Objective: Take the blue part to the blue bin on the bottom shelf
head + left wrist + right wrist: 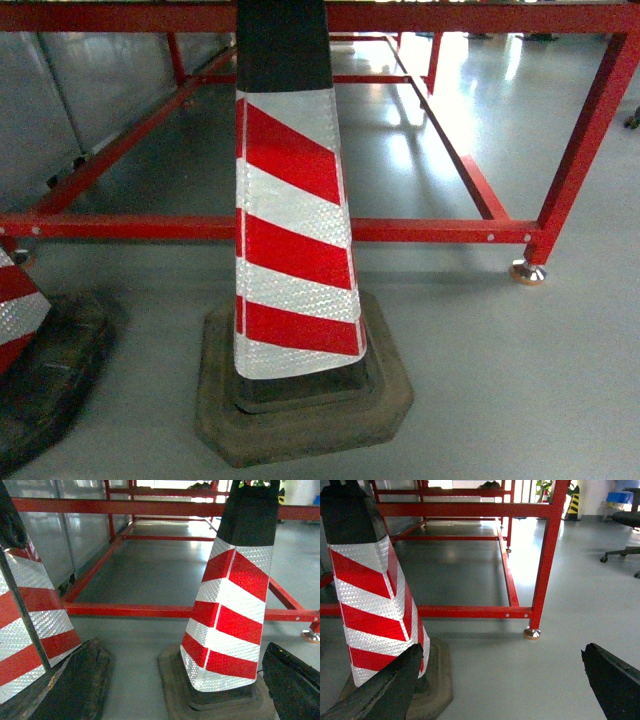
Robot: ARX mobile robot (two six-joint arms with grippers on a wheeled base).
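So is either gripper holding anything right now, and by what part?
Nothing is held. The left gripper and the right gripper both stand open with only floor and the striped traffic cone between their fingers. No blue part is in view.

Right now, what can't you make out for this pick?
- Blue part, bottom shelf: in no view.
- Traffic cone: top cut off by head view's edge.
- Second cone: cropped at left wrist view's edge.
- Right gripper: only the finger tips show.
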